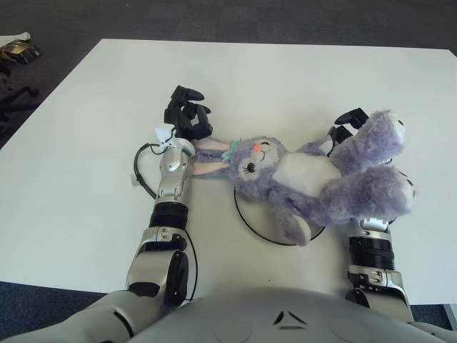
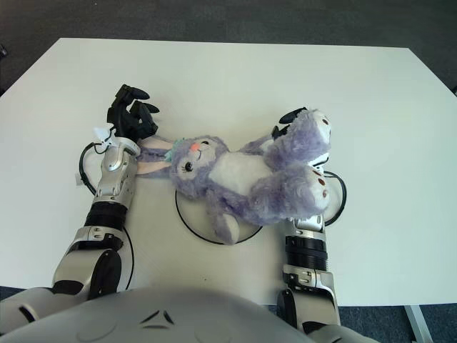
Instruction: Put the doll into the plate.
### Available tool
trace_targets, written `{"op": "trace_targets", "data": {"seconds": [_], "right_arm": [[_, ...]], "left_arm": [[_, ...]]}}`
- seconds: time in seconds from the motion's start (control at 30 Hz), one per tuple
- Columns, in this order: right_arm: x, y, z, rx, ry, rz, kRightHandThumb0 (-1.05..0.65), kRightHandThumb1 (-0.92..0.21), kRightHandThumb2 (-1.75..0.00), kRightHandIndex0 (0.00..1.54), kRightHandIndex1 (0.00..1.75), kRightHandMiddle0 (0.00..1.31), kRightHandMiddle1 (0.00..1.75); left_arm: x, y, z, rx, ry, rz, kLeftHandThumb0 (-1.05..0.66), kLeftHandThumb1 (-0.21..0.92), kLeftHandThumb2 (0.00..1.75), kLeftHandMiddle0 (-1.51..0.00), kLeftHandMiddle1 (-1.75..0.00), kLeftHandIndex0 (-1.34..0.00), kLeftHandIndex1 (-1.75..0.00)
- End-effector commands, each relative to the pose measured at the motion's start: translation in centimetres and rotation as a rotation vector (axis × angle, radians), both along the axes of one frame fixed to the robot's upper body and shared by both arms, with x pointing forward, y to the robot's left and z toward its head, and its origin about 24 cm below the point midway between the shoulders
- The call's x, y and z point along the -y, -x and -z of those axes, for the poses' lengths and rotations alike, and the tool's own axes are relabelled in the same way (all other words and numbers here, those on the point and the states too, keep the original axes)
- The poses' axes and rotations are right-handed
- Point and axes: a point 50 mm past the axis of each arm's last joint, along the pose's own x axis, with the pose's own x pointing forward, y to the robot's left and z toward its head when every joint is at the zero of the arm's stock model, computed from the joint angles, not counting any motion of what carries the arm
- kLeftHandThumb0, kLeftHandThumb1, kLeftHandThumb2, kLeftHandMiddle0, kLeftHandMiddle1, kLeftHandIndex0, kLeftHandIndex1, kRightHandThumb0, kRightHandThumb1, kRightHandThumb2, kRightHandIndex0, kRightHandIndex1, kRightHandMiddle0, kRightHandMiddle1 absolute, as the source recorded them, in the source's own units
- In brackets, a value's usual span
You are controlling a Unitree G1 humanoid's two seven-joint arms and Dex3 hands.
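Purple plush rabbit doll [image 1: 314,182] with a white belly, pink-lined ears and a small teal bow, lying on its back across the thin black-rimmed white round plate [image 1: 246,218], head toward 9 o'clock, feet toward 3 o'clock. Plate mostly hidden beneath the body; only the dark rim showing at 7 to 8 o'clock. Ears stretched off the plate onto the white rectangular table [image 1: 93,128]. Left hand [image 1: 188,114] at 10 o'clock from the doll's head, just beside the ear tips, black fingers loosely curled and holding nothing. Right hand [image 1: 347,127] at 2 o'clock from the plate's centre, pressed against the doll's upper leg and largely covered by it; only dark fingertips showing, so cannot tell whether gripping or released. Dark carpet [image 1: 214,18] beyond the table at 12 o'clock.
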Motion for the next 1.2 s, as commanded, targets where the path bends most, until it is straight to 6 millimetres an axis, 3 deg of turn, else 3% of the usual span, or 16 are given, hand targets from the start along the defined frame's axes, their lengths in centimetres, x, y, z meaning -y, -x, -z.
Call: {"op": "trace_targets", "data": {"seconds": [0.0, 1.17], "right_arm": [[-0.12, 0.2, -0.12, -0.017, 0.001, -0.019, -0.01, -0.04, -1.63, 0.79, 1.73, 0.62, 1.75], [-0.29, 0.4, -0.22, -0.06, -0.002, -0.058, -0.01, 0.03, -1.71, 0.85, 1.75, 0.67, 1.74]], "left_arm": [[-0.6, 0.26, 0.34, 0.003, -0.004, -0.019, -0.01, 0.32, 1.33, -0.5, -1.75, -0.49, -1.75], [-1.24, 0.11, 0.68, 0.007, -0.019, -0.062, -0.01, 0.27, 1.38, -0.53, -1.75, -0.52, -1.75]]}}
